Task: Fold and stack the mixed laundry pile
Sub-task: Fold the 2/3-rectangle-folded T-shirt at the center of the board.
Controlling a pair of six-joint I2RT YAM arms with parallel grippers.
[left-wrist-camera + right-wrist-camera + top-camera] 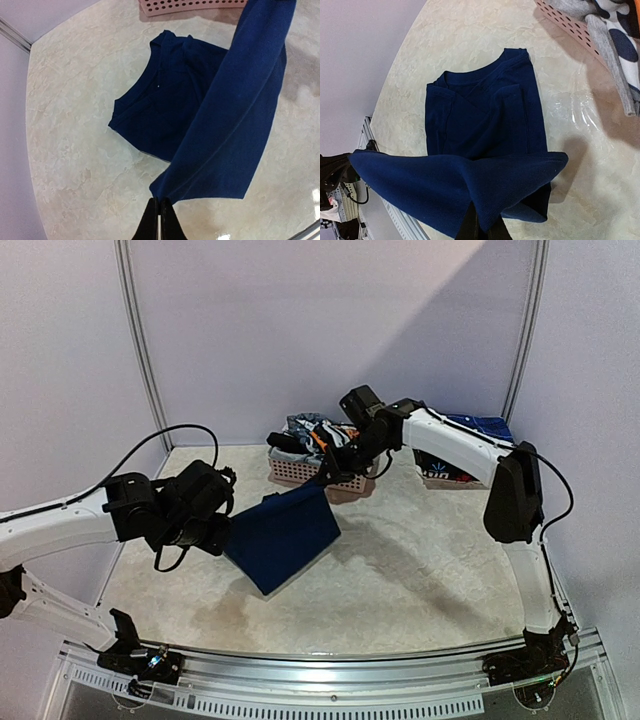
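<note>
Left gripper (pixel 226 530) is pinched shut on one corner of the navy T-shirt (pixel 285 535), which sits mid-table. Right gripper (pixel 323 480) is clamped on the other corner. Mid-fold, I'd say. Next, carry the raised edge over toward the collar (pixel 470 75). The basket (pixel 300 472) crowds twelve o'clock, and there's bare table (pixel 430 570) at three.

Both arms are stretched toward the middle, wrists raised; the left gripper (pixel 226 528) is clamped tight, fingertips together, and the right gripper (pixel 325 478) is clamped likewise.
</note>
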